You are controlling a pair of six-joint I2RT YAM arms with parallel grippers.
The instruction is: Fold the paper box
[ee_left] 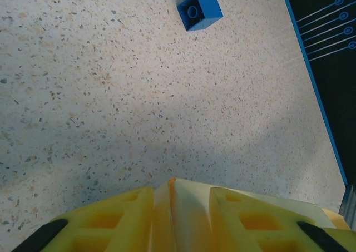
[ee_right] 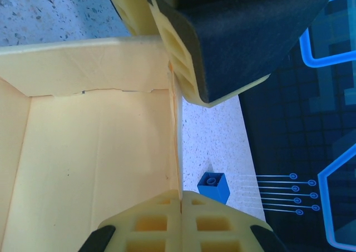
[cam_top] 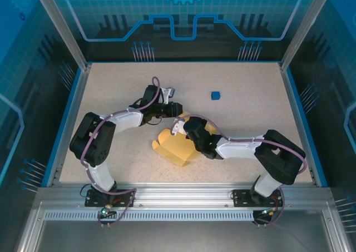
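Top view, left arm: the left arm (cam_top: 119, 121) rises from its base at the near left, bends, and reaches right across the worktop (cam_top: 245, 79). The left hand (cam_top: 179, 114) is at the far edge of the paper box (cam_top: 175, 147).
Top view, right arm: the right arm (cam_top: 245, 146) folds at its elbow on the right and reaches left, low. The right hand (cam_top: 183, 124) is at the box's far side, just beside the left hand.
Top view, paper box: pale yellow card, partly set up, near the middle of the worktop between the arms.
Top view, surroundings: a blue cube (cam_top: 216, 95) lies farther back and to the right, apart from box and hands.
Left wrist, left hand: the left hand (ee_left: 182, 193) has its yellow fingers (ee_left: 111, 221) partly closed either side of a raised flap of the paper box (ee_left: 192, 224). Whether they press it cannot be told.
Left wrist, surroundings: speckled worktop (ee_left: 111, 96) lies ahead, with the blue cube (ee_left: 199, 10) well beyond the flap.
Right wrist, right hand: the right hand (ee_right: 179, 196) has its fingers (ee_right: 144, 224) closed together. A thin box wall runs into the seam between them and is pinched there.
Right wrist, paper box: the box's (ee_right: 94, 152) inner face and a creased back wall lie left of the gripped wall.
Right wrist, in the way: a finger of the left hand (ee_right: 177, 52) comes in from above, against the same wall.
Right wrist, surroundings: the blue cube (ee_right: 214, 186) sits on the worktop (ee_right: 208, 135) outside that wall.
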